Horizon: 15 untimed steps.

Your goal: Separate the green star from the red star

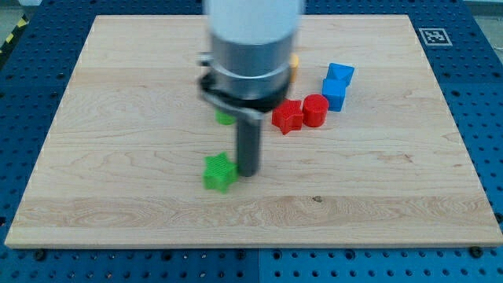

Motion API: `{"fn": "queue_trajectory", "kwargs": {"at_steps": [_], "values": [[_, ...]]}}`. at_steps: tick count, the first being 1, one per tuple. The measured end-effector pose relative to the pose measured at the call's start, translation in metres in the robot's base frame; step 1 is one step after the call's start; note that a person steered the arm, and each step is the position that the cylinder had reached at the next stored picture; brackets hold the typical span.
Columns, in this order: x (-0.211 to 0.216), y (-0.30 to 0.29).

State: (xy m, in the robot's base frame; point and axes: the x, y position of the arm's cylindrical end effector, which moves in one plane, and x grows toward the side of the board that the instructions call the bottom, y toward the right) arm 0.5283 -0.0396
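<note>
The green star [219, 171] lies on the wooden board at the lower middle of the view. My tip [247, 173] stands just to its right, touching or nearly touching it. The red star [288, 116] lies up and to the right, well apart from the green star. A red round block [316, 109] sits against the red star's right side.
Two blue blocks [337, 85] sit to the right of the red pair. A second green block [225, 117] and a yellow or orange block [294, 64] peek out from behind the arm's body. The board's bottom edge [251, 245] is below the green star.
</note>
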Motion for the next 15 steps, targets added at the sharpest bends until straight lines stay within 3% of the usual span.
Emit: {"fn": "queue_trajectory", "kwargs": {"at_steps": [1,2,7,8,9,10,13,15], "values": [[0.000,-0.052],[0.000,-0.052],[0.015,0.001],[0.025,-0.016],[0.025,-0.085],[0.016,-0.119],[0.007,-0.121],[-0.033,-0.134]]}}
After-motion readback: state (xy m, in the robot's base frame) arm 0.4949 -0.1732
